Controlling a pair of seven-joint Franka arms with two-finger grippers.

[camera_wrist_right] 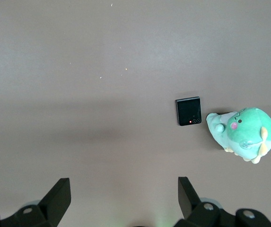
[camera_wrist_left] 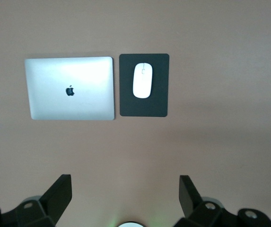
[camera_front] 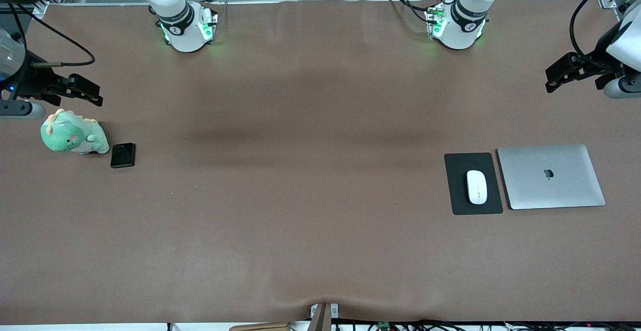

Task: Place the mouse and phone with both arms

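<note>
The white mouse lies on a black pad beside a closed silver laptop, toward the left arm's end of the table; it also shows in the left wrist view. The black phone lies flat beside a green plush dinosaur toward the right arm's end; it also shows in the right wrist view. My left gripper hangs open and empty in the air at the table's end, above bare cloth. My right gripper hangs open and empty above the cloth beside the plush.
A closed silver laptop lies beside the pad and shows in the left wrist view. A green plush dinosaur sits next to the phone, also in the right wrist view. Brown cloth covers the table.
</note>
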